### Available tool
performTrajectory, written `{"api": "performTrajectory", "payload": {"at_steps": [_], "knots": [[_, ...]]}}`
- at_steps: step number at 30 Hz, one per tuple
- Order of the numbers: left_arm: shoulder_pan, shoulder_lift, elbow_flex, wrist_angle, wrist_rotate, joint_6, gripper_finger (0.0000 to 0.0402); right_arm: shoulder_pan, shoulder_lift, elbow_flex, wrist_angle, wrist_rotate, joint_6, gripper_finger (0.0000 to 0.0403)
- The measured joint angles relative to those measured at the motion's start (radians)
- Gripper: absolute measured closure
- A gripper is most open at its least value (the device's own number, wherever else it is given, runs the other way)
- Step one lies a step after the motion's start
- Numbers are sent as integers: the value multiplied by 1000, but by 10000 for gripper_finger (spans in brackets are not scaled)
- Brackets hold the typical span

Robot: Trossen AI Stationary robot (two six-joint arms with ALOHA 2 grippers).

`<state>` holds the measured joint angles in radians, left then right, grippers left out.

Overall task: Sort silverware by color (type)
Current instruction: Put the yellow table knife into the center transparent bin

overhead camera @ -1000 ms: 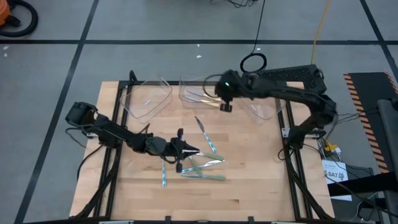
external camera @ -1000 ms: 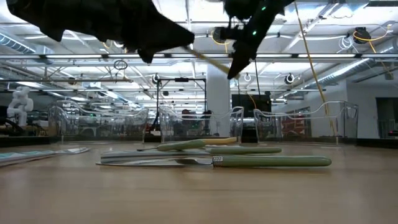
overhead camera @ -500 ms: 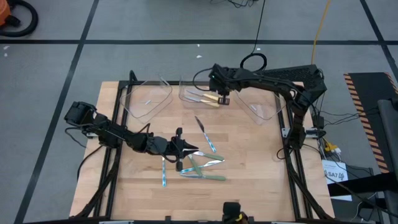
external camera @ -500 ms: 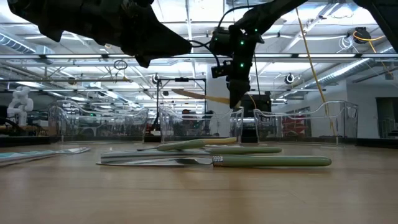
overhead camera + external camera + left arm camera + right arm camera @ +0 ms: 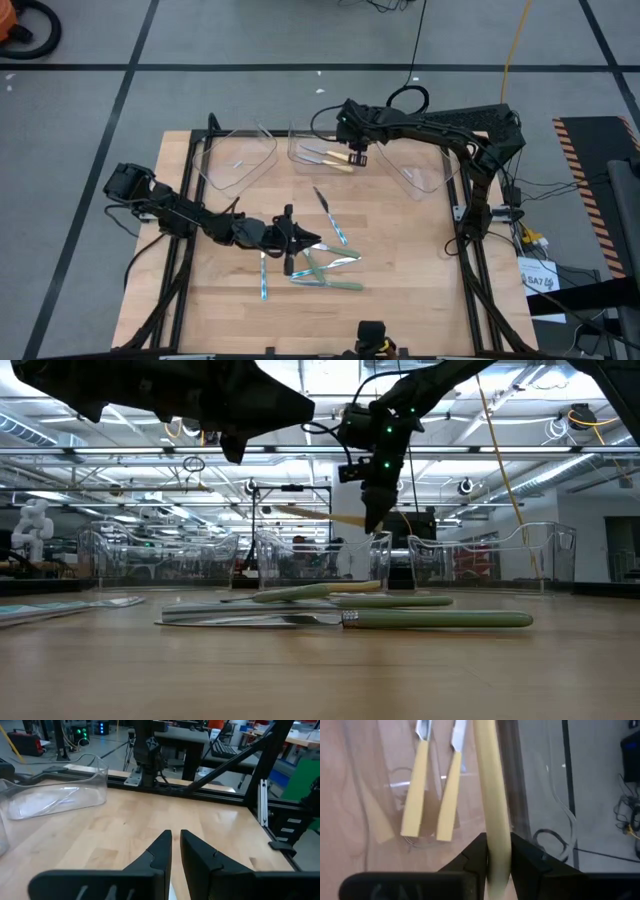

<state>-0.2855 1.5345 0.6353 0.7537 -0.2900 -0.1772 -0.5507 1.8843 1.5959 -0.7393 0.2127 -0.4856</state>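
Nearest you, green and blue silverware [image 5: 325, 268] lies scattered on the near middle of the table [image 5: 410, 260]. Your left claw [image 5: 297, 243] hovers right over that pile, its fingers nearly together and grasping nothing. Farther back, your right claw [image 5: 354, 152] hangs over the far middle clear tray [image 5: 300, 150], a yellow-handled utensil [image 5: 492, 805] between its fingers. Two yellow-handled pieces [image 5: 432, 795] already lie in that tray. The far left tray [image 5: 240, 160] and far right tray [image 5: 420, 175] look bare.
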Motion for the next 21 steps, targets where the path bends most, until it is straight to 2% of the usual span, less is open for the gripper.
{"api": "performTrajectory", "payload": {"at_steps": [5,13,17,21], "knots": [[1,0,0,5,-43,-27,357,1,0,0,32,-6,9,337],[1,0,0,3,-44,-26,357,0,0,0,29,-29,28,356],[1,0,0,3,-44,-22,357,0,0,0,39,-113,36,327],[1,0,0,3,-44,-19,357,3,0,0,42,-117,36,304]]}}
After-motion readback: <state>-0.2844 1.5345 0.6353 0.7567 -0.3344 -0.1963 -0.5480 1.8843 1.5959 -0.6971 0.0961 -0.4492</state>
